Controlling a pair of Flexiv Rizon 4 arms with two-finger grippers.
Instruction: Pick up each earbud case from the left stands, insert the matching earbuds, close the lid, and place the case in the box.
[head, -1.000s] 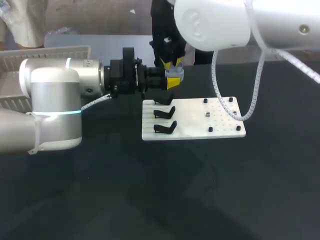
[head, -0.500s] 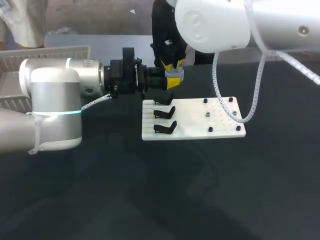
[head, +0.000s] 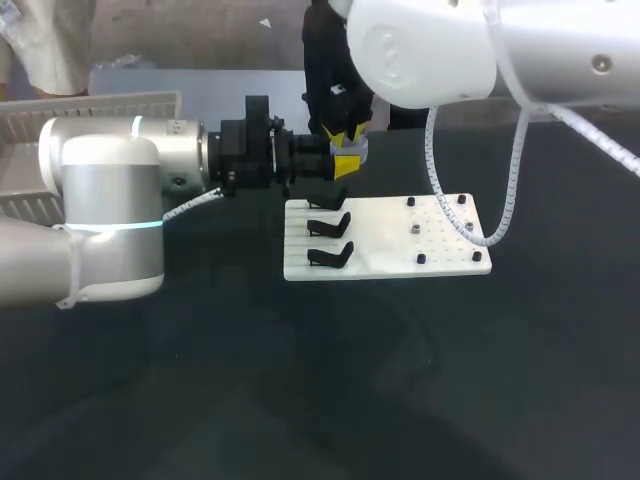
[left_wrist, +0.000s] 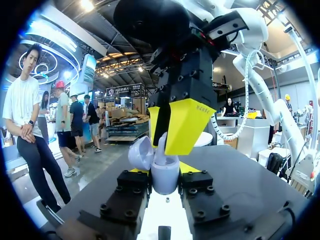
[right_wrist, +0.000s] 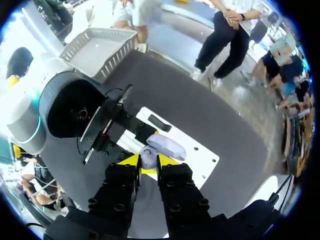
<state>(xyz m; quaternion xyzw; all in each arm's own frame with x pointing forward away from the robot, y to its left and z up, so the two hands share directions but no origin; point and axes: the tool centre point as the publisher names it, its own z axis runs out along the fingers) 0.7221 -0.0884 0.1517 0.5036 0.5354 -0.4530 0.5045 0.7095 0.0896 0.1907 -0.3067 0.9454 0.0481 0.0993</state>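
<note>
You have the board (head: 385, 258) lying on the table (head: 300, 380), stands (head: 330, 226) down its left side, pegs (head: 440, 228) on its right, the earbud case (left_wrist: 164, 174) over its far-left corner in the left gripper (head: 345, 164), the right gripper (head: 345, 131) just above, and the basket (head: 90, 106) far left.

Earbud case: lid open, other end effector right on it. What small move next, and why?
Probably ease the right end effector straight down a little: the left end effector grips the earbud case upright, its lid is swung open, and the right one sits over the opening. Whether it holds an earbud is unclear.
</note>
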